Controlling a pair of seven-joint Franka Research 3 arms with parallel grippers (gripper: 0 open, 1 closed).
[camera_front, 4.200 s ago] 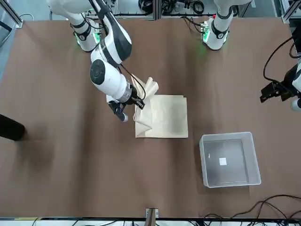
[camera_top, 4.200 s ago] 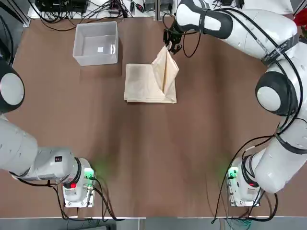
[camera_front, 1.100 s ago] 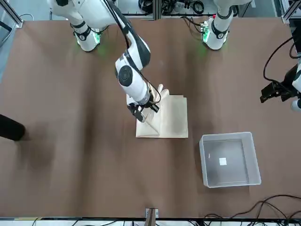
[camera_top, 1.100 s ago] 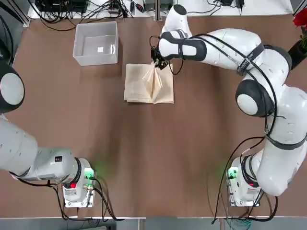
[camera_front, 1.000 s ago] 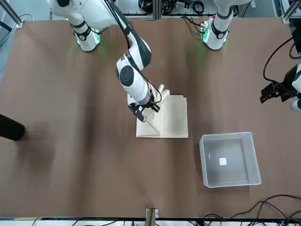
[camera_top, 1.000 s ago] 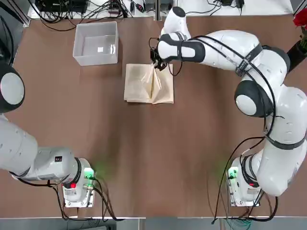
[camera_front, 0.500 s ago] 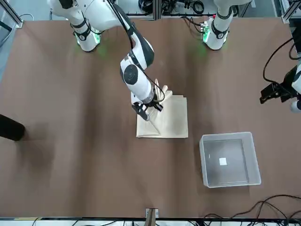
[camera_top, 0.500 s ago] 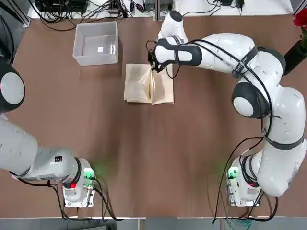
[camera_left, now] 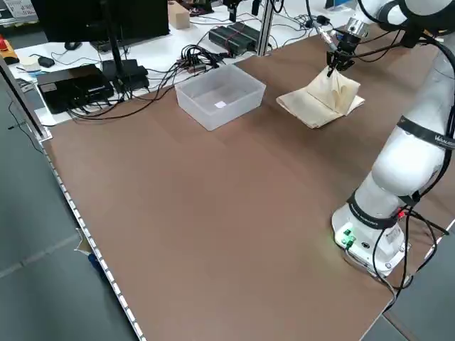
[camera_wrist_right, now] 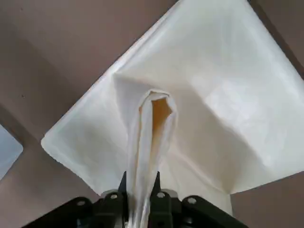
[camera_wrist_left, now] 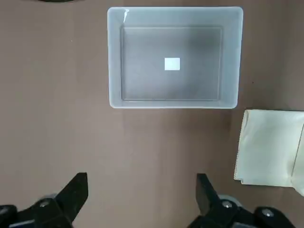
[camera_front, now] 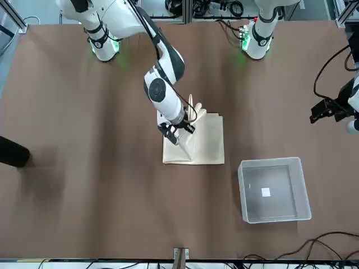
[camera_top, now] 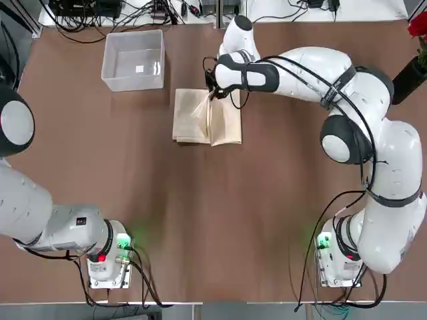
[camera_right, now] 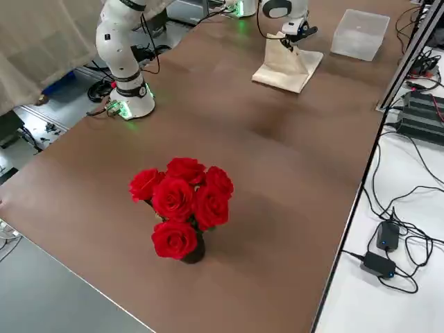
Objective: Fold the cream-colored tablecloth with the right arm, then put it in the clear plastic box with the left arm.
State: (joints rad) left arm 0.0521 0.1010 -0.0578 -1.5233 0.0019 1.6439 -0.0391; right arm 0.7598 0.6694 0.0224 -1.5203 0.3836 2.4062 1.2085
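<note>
The cream-colored tablecloth lies folded on the brown table, just right of the clear plastic box. My right gripper hovers over the cloth's far edge, shut on a raised fold of it. In the right wrist view, the fingers pinch that fold while the rest of the tablecloth spreads flat below. From the front, the tablecloth sits between the right gripper and the box. My left gripper stands open and empty high above the box, off at the table's left side.
A vase of red roses stands near the table's right edge. Cables and power boxes line the far edge behind the box. The two arm bases sit at the near corners.
My right gripper has carried the pinched fold a little further left across the cloth toward the box side. The left arm has not moved.
</note>
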